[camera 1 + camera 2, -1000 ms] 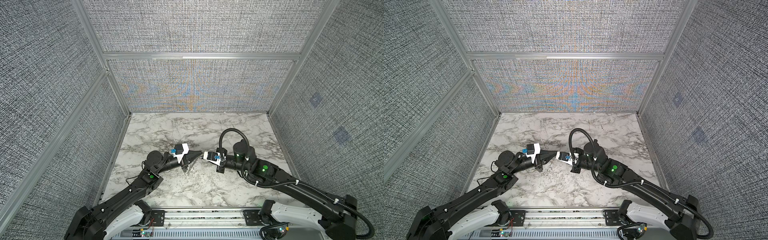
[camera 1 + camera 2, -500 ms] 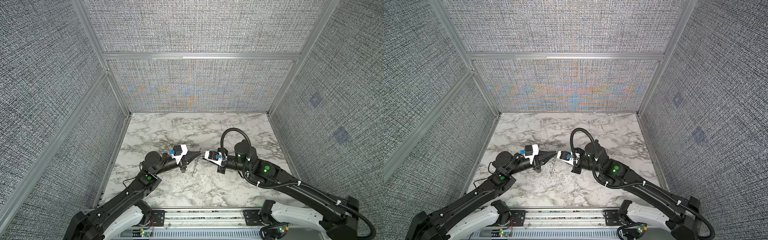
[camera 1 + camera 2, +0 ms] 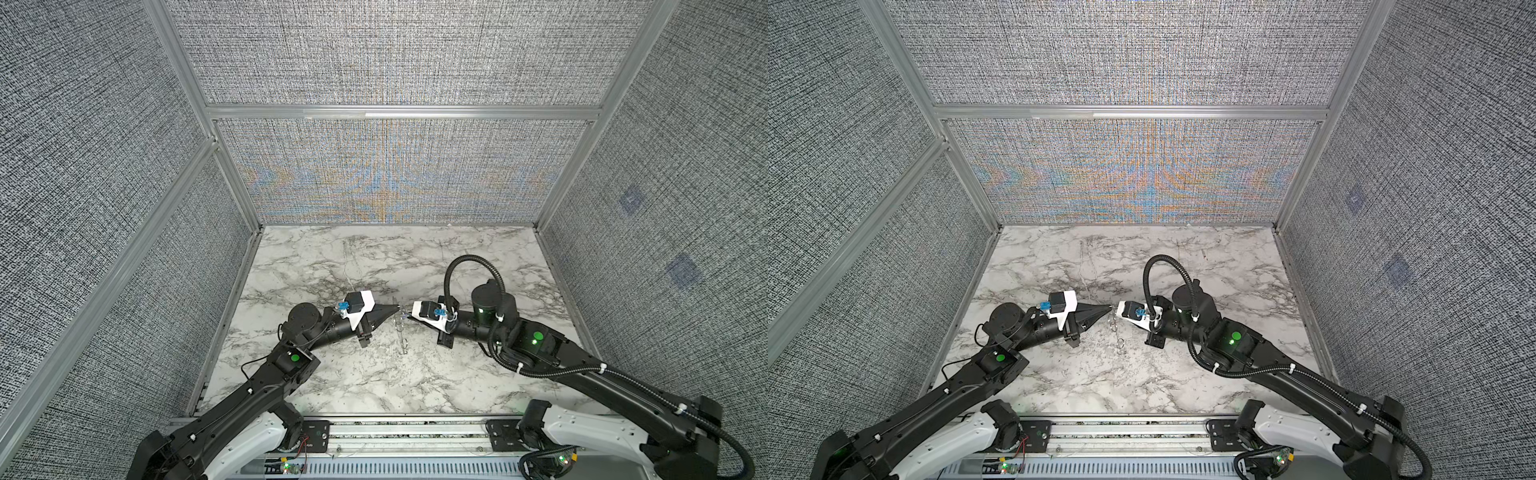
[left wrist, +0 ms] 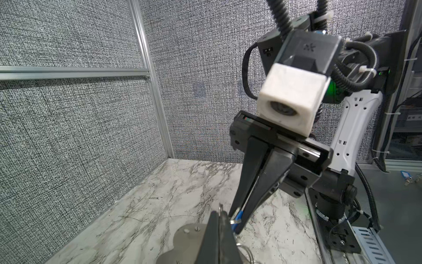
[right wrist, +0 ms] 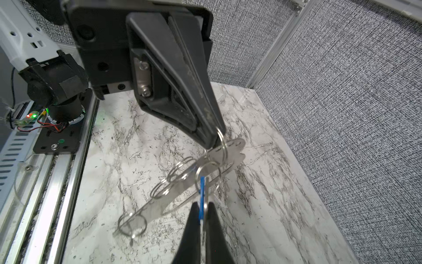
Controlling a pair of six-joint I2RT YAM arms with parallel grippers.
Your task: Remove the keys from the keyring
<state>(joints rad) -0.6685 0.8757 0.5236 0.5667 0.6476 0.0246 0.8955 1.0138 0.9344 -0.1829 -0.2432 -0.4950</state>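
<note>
The keyring (image 5: 182, 194) is a flat, long metal plate with a bumpy edge and several wire split rings on it. It hangs slanted above the marble floor, thin and pale in both top views (image 3: 401, 330) (image 3: 1116, 332). My left gripper (image 5: 213, 142) (image 4: 219, 212) (image 3: 397, 308) is shut on the split ring at its upper end. My right gripper (image 5: 202, 205) (image 4: 236, 220) is shut on the blue key (image 5: 202, 189) (image 4: 238, 214) and its ring, just beside the left fingertips. In the top left view the right fingertips just stick out past the wrist camera.
The marble floor (image 3: 374, 374) is boxed in by grey fabric walls (image 3: 395, 166) at the back and both sides. A metal rail (image 3: 415, 432) runs along the front between the two arm bases.
The keyring's lower end has swung to the right. The left arm's elbow has shifted slightly to the left; both grippers stay shut, tip to tip in the middle.
</note>
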